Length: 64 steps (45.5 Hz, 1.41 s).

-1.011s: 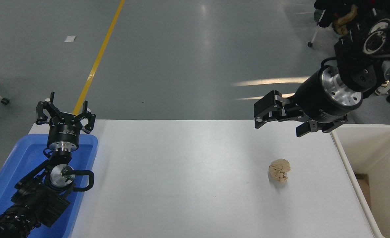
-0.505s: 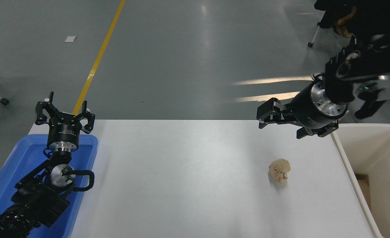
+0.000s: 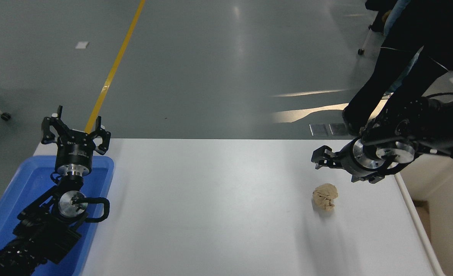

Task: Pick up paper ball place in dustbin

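Observation:
The crumpled tan paper ball [image 3: 325, 196] lies on the white table [image 3: 211, 207], right of centre. My right gripper [image 3: 340, 169] hangs just above and behind it, a short gap away, fingers spread open and pointing down with nothing between them. The cream-white dustbin [image 3: 418, 222] stands against the table's right end, and the right arm partly covers its far part. My left gripper [image 3: 74, 128] is parked open at the far left.
A shallow blue tray [image 3: 23, 188] sits under the left arm at the table's left end. A person's dark-clad legs [image 3: 395, 69] stand on the floor beyond the far right corner. A yellow floor line [image 3: 113, 69] runs away from the table.
My right gripper has come down and slightly right, from high over the table's far edge to just above the paper ball. A person's legs have appeared at top right. The ball has not moved.

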Each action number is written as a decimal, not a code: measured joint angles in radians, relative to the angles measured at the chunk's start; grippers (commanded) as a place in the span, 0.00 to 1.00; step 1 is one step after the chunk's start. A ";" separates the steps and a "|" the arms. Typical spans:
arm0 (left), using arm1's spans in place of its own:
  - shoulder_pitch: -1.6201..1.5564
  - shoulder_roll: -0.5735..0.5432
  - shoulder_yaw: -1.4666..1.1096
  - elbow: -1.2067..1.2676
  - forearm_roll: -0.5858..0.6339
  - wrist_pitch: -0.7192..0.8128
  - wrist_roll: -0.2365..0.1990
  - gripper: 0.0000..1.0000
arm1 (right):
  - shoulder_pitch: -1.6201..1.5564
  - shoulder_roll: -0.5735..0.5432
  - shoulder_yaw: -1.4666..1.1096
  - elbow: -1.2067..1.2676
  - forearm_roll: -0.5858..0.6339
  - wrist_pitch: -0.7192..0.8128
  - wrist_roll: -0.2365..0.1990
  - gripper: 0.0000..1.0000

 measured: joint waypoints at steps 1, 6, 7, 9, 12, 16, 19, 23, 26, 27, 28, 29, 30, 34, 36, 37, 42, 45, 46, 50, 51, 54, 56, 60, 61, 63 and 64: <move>0.000 0.000 0.000 0.000 0.000 0.000 0.000 0.99 | -0.013 0.001 0.002 -0.011 0.000 -0.001 0.000 1.00; 0.000 0.000 0.001 0.000 0.000 0.000 0.000 0.99 | -0.082 0.009 0.016 -0.074 -0.001 -0.004 -0.001 1.00; 0.000 0.000 0.001 0.000 0.000 0.000 0.000 0.99 | -0.094 0.011 0.019 -0.084 -0.001 -0.005 -0.001 1.00; 0.000 0.000 0.001 0.000 0.000 0.000 0.000 0.99 | -0.121 0.016 0.026 -0.108 -0.002 -0.005 -0.002 1.00; 0.000 0.000 0.001 0.000 0.000 0.000 0.000 0.99 | -0.155 0.024 0.034 -0.140 -0.003 -0.006 -0.003 1.00; 0.000 0.000 0.001 0.000 0.000 0.000 0.000 0.99 | -0.196 0.035 0.042 -0.183 -0.004 -0.007 -0.004 1.00; 0.000 0.000 0.001 0.000 0.000 0.000 0.000 0.99 | -0.223 0.041 0.048 -0.212 -0.004 -0.007 -0.004 1.00; 0.000 0.000 0.001 0.000 0.000 0.000 0.000 0.99 | -0.250 0.048 0.057 -0.242 -0.006 -0.007 -0.006 1.00; 0.000 0.000 0.001 0.000 0.000 0.000 0.000 0.99 | -0.274 0.057 0.063 -0.269 -0.010 -0.008 -0.011 1.00; 0.000 0.000 0.001 0.000 0.000 0.000 0.000 0.99 | -0.281 0.059 0.064 -0.277 -0.011 -0.008 -0.013 1.00; 0.000 0.000 0.001 0.000 0.000 0.000 0.000 0.99 | -0.284 0.060 0.064 -0.281 -0.011 -0.008 -0.014 1.00; 0.000 0.000 0.001 0.000 0.000 0.000 0.000 0.99 | -0.289 0.063 0.065 -0.288 -0.012 -0.008 -0.016 1.00; 0.000 0.000 0.001 0.000 0.000 0.000 0.000 0.99 | -0.297 0.066 0.066 -0.298 -0.013 -0.008 -0.018 1.00; 0.000 0.000 0.001 0.000 0.000 0.000 0.000 0.99 | -0.326 0.080 0.070 -0.334 -0.016 -0.008 -0.027 1.00; 0.000 0.000 0.001 0.000 0.000 0.000 0.000 0.99 | -0.335 0.084 0.072 -0.347 -0.017 -0.008 -0.030 1.00; 0.000 0.000 0.001 0.000 0.000 0.000 0.000 0.99 | -0.339 0.087 0.074 -0.353 -0.017 -0.008 -0.031 1.00; 0.000 0.000 0.001 0.000 0.000 0.000 0.000 0.99 | -0.364 0.100 0.089 -0.387 -0.019 -0.008 -0.037 0.99; 0.000 0.000 0.001 0.000 0.000 0.000 0.000 0.99 | -0.379 0.108 0.096 -0.409 -0.020 -0.008 -0.040 0.92; 0.000 0.000 0.001 0.000 0.000 0.000 0.000 0.99 | -0.383 0.111 0.098 -0.415 -0.020 -0.008 -0.041 0.88; 0.000 0.000 0.001 0.000 0.000 0.000 0.000 0.99 | -0.401 0.120 0.104 -0.442 -0.021 -0.008 -0.048 0.65; 0.000 0.000 0.001 0.000 0.000 0.000 0.000 0.99 | -0.404 0.122 0.106 -0.446 -0.021 -0.008 -0.049 0.55; 0.000 0.000 0.001 0.000 0.000 0.000 0.000 0.99 | -0.412 0.127 0.109 -0.458 -0.022 -0.008 -0.057 0.20; 0.000 0.000 0.001 0.000 0.000 0.000 0.000 0.99 | -0.416 0.129 0.110 -0.463 -0.022 -0.007 -0.061 0.00; -0.001 0.000 0.001 0.000 0.000 0.000 0.000 0.99 | -0.422 0.133 0.112 -0.472 -0.020 -0.002 -0.080 0.00; -0.001 0.000 0.001 0.000 0.000 0.000 0.000 0.99 | -0.423 0.133 0.113 -0.473 -0.019 -0.001 -0.084 0.00; -0.001 0.000 0.001 0.000 0.000 0.000 0.000 0.99 | -0.425 0.135 0.113 -0.476 -0.018 0.000 -0.096 0.00; -0.001 0.000 0.001 0.000 0.000 0.000 0.000 0.99 | -0.425 0.135 0.113 -0.477 -0.017 0.001 -0.100 0.00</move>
